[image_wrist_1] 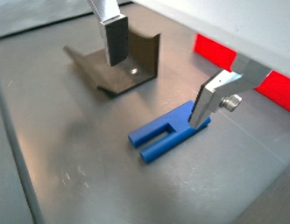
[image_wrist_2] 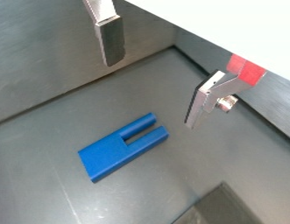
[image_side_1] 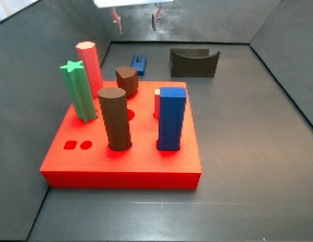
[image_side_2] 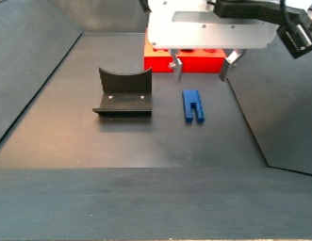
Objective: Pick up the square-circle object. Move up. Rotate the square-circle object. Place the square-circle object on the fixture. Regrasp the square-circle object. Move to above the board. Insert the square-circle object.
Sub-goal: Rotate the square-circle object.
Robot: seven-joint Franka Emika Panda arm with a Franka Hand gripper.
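Grey metal floor (image_side_2: 70, 122) bears square-circle object (image_side_2: 192, 104) beneath wide, empty tool (image_side_2: 201, 66).

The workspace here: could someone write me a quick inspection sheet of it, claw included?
Surface: dark grey metal floor inside low walls.
Job's things: square-circle object lies flat on the floor, untouched; fixture stands beside it, notch empty; board carries tall pegs.
Clutter: nothing seen.
Claw: claw hangs open above the floor near the square-circle object, holding nothing.
Cables: black cable on the arm.
Surroundings: nothing seen beyond the walls.
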